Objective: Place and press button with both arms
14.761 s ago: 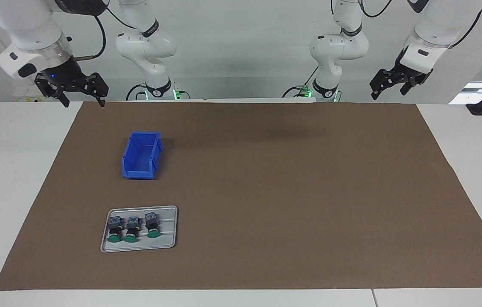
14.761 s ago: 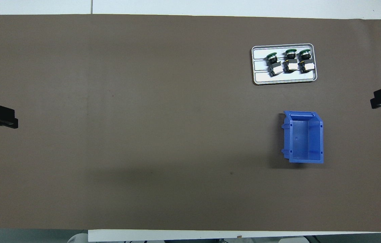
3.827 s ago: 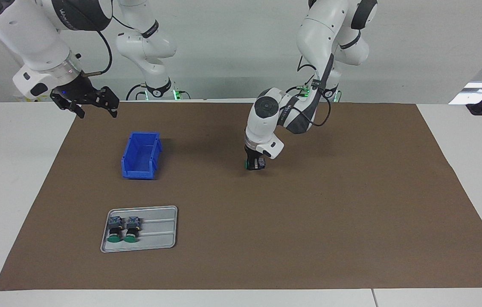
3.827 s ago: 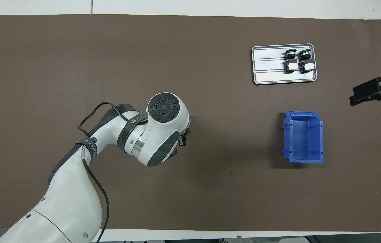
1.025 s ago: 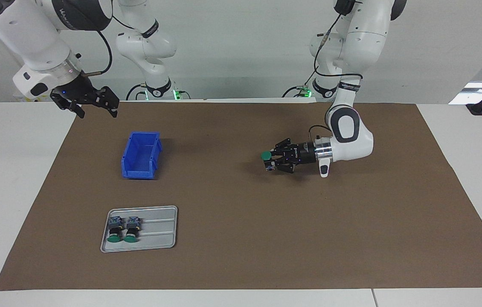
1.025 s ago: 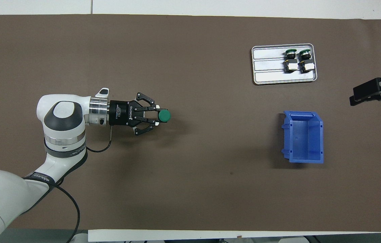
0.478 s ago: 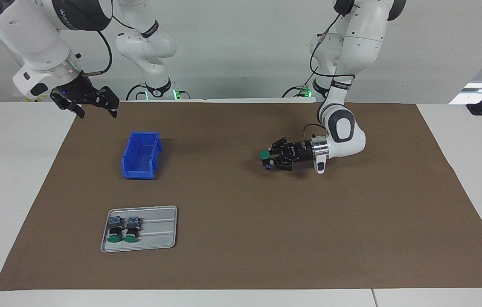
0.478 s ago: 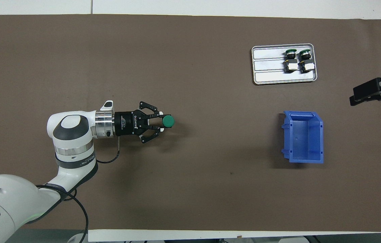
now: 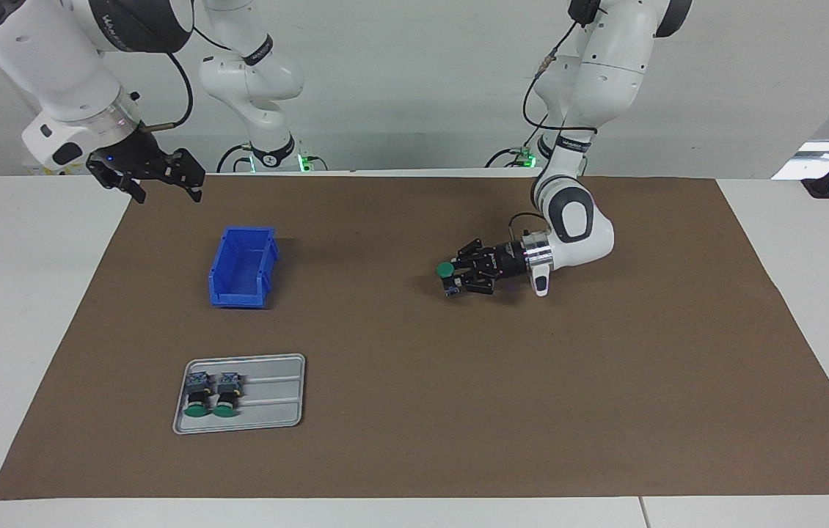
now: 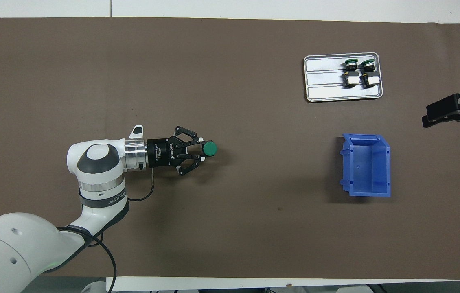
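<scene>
On the tray [image 9: 282,400], two buttons [image 9: 199,394]; left pincer [image 9: 456,278] grips a third; right pincer [image 9: 162,178] released.

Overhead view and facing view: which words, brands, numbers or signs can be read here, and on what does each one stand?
"ROBOTIQ": white letters, turned sideways, on the black body of the left pincer, which holds a button; overhead view.
Dark arm bands: white lettering, too small to read.
Tray, its two buttons, bin: no text to be seen.
</scene>
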Controlling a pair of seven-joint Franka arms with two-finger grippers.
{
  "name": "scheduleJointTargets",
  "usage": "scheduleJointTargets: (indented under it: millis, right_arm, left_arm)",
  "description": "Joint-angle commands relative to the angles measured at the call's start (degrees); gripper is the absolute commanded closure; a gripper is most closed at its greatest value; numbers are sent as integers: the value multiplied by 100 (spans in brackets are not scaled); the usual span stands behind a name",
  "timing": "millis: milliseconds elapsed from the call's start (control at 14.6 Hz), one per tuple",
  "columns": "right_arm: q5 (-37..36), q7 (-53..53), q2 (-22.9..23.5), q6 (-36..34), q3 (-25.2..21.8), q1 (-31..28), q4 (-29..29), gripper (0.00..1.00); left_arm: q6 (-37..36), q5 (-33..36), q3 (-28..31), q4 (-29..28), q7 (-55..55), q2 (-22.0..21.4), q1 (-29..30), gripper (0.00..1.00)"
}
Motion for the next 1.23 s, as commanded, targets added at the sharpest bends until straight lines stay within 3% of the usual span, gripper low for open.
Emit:
scheduleJointTargets:
  millis: [0, 273, 615, 820, 888, 1162]
  right_arm:
    - [35, -114, -123, -1, 33, -64, -141, 0]
    - [35, -114, -123, -1, 33, -64, -141, 0]
    - [35, -114, -123, -1, 33, -64, -141, 0]
    - [35, -114, -123, -1, 33, -72, -133, 0]
    - [35, -114, -123, -1, 33, -72, -141, 0]
    - [35, -114, -123, -1, 33, -64, -141, 0]
  left_arm:
    - [35, -182, 21, -139, 190, -38, -15, 88]
    - [140, -235, 21, -166, 242, -38, -67, 85]
    - [237, -243, 21, -175, 260, -30, -85, 70]
    - [290, -243, 21, -192, 269, -29, -120, 69]
    - [307, -252, 21, -193, 269, -29, -120, 61]
    - [334, -252, 30, -210, 304, -38, -111, 49]
